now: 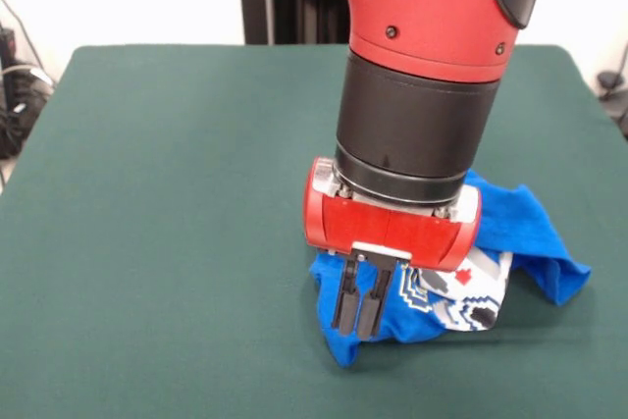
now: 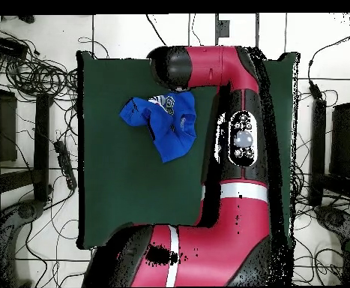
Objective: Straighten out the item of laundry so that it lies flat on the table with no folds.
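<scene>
The bright blue T-shirt (image 1: 538,235) lies crumpled in a heap on the green table (image 1: 147,203), right of centre near the front edge. Its white-grey pixel print (image 1: 473,293) faces up, partly folded. My gripper (image 1: 360,329) comes down at a slight tilt over the heap's left front part. Its two black fingers (image 1: 344,296) stand close together, shut and empty above the blue cloth. In the overhead view the shirt (image 2: 166,127) lies bunched near the table's (image 2: 110,187) far edge, and the arm's end covers the gripper and part of the shirt.
The red and black arm (image 2: 237,150) runs along the right side of the table in the overhead view. Cables and stands (image 2: 35,82) lie on the floor around the table. The black pedestal (image 1: 294,7) stands behind the far edge.
</scene>
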{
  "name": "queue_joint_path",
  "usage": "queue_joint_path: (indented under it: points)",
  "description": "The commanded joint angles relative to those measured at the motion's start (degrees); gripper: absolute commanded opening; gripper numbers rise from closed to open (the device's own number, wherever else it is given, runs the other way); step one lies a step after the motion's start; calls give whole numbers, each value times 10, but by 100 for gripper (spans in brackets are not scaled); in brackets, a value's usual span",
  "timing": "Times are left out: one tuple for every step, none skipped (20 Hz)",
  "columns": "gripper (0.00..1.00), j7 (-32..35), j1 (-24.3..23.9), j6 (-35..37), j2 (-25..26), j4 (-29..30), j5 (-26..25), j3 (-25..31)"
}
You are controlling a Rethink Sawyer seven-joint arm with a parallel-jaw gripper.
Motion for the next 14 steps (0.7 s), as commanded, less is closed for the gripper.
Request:
queue_joint_path:
  points:
    - [0, -58, 6, -23, 37, 98, -17, 34]
    - [0, -57, 6, -28, 38, 101, -18, 33]
    - [0, -55, 6, -30, 38, 102, -18, 32]
    - [0, -56, 6, -35, 38, 102, -20, 32]
    - [0, -51, 6, -38, 38, 103, -19, 32]
    - [0, -49, 8, -41, 38, 100, -23, 29]
    - [0, -45, 10, -42, 39, 99, -24, 26]
    - [0, -39, 12, -44, 38, 99, -25, 22]
    - [100, -38, 13, -44, 38, 98, -26, 20]
    - [100, -34, 16, -45, 38, 96, -30, 16]
    - [100, -30, 19, -46, 38, 95, -33, 12]
    - [100, -24, 25, -55, 35, 98, -41, 4]
    - [100, -22, 26, -57, 35, 99, -42, 2]
    - [100, -22, 27, -56, 35, 99, -42, 1]
